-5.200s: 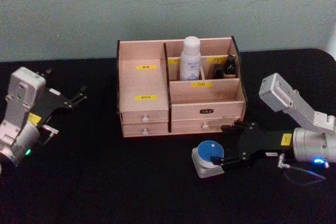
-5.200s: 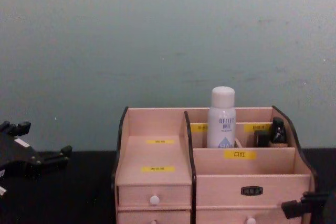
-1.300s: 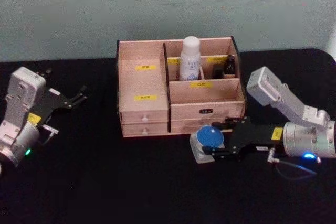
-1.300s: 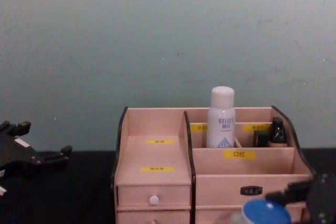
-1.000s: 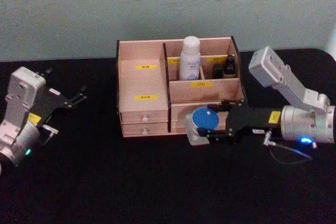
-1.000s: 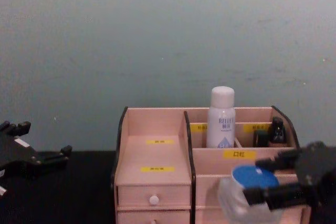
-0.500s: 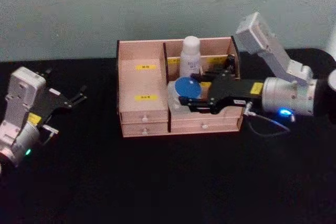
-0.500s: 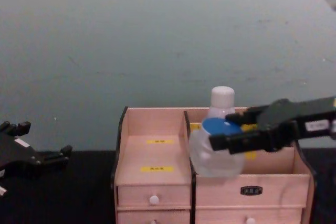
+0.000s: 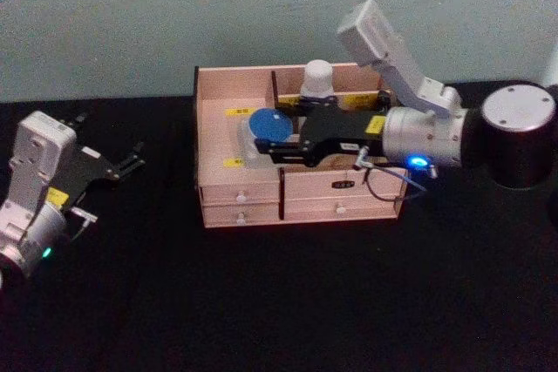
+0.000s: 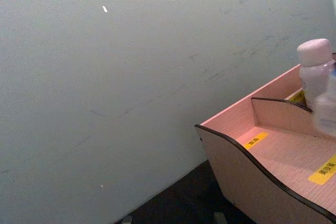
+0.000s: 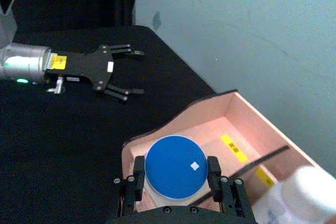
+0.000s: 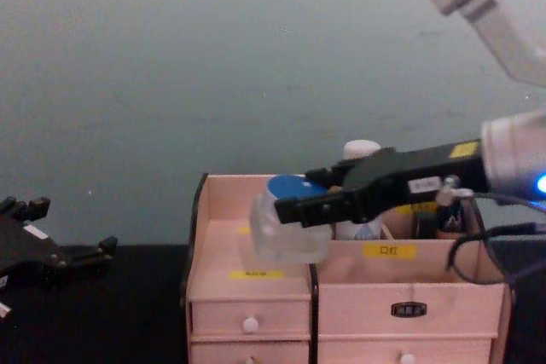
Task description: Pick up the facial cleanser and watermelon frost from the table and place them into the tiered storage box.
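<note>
right hand [image 9: 277,139]: pinching watermelon frost [image 9: 260,132] at its 3 o'clock, above tiered storage box [image 9: 240,182] left section | left hand [image 9: 131,158]: spread, table [image 9: 261,302] 9 o'clock

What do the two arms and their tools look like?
Both arms have silver-grey housings and black skeletal tools with yellow stickers. The right tool sits on a silver cylinder with a blue light, a thin looping cable and a black joint. The left tool has a green light behind.
</note>
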